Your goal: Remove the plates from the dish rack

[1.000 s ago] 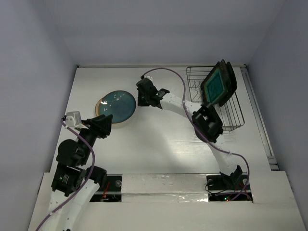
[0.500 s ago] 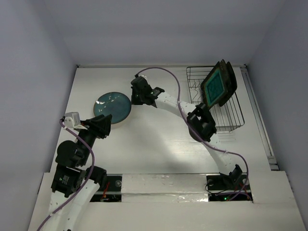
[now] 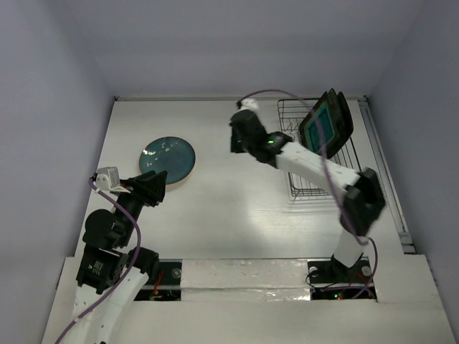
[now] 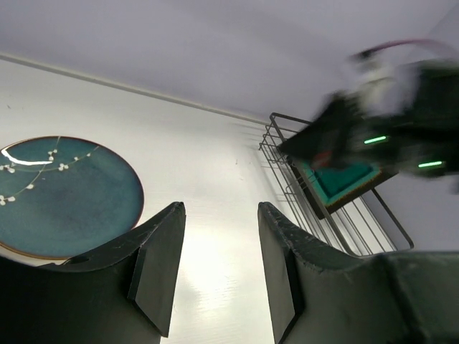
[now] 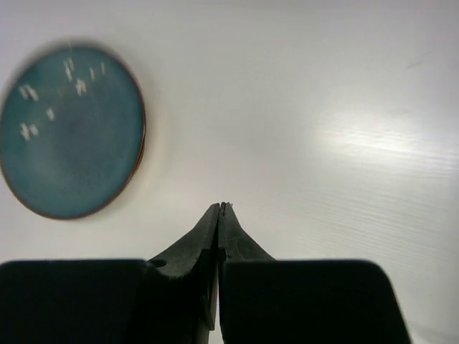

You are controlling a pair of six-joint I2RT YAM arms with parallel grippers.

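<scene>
Right end effector [image 5: 219, 209] pressed together, empty; far right, the glazed square teal plate [image 3: 323, 127] in the black wire rack [image 3: 305, 188] looks stiff, slippery, breakable. Pinch its top rim.

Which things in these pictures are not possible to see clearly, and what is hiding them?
- Top view: how many square plates stand in the dish rack; they overlap and the right arm crosses the rack.
- Left wrist view: the square plates' faces; the blurred right arm covers most of them.
- Top view: what lies under the round teal plate; the left gripper covers its near edge.
- Right wrist view: that plate's white marks, blurred.
</scene>
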